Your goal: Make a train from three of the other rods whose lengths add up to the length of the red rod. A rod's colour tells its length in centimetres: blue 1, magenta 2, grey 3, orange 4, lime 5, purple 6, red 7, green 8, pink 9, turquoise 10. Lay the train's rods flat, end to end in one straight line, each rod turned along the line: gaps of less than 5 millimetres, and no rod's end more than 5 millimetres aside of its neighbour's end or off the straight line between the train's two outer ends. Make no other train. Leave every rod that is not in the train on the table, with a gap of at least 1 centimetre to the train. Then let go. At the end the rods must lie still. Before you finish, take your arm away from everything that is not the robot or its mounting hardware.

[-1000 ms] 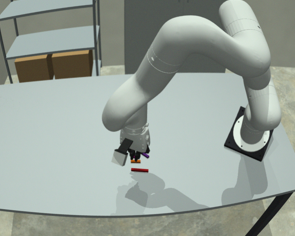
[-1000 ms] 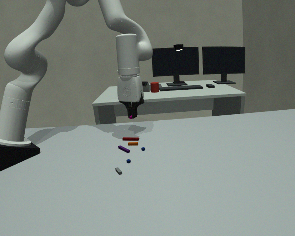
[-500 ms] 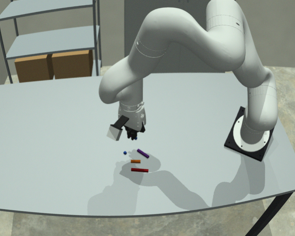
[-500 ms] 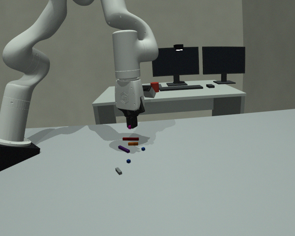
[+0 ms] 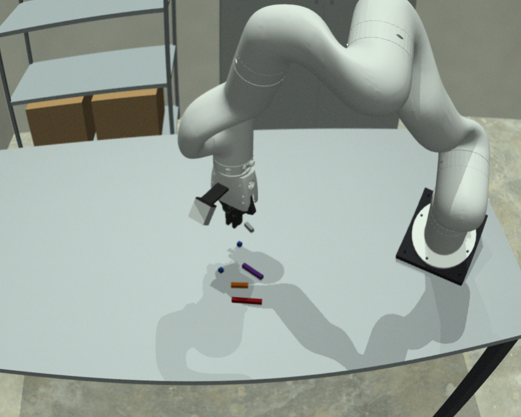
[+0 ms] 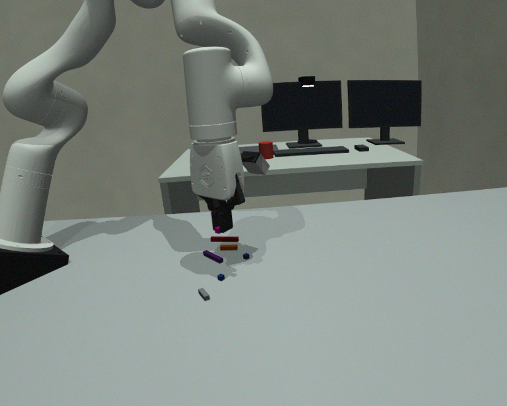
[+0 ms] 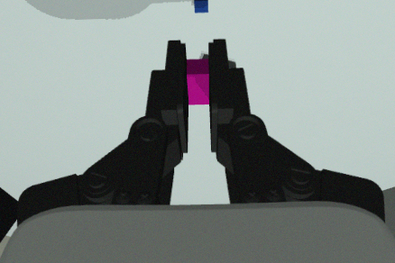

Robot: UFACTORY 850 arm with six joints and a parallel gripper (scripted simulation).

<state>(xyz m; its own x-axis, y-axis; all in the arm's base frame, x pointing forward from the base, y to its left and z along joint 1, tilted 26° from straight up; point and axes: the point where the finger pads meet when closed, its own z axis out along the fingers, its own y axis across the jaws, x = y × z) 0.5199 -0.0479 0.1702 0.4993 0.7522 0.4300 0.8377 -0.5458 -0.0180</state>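
Observation:
My gripper is shut on the magenta rod and holds it above the table. The grey rod lies on the table, mostly hidden behind the fingers in the wrist view. One blue rod lies near it; another blue rod lies further toward the orange rod. The purple rod lies slanted. The red rod lies beyond the orange one. No rods on the table lie end to end.
The arm's base stands on the table. The arm's shadow falls over several rods. A desk with monitors and a red cup stands behind the table in the exterior view.

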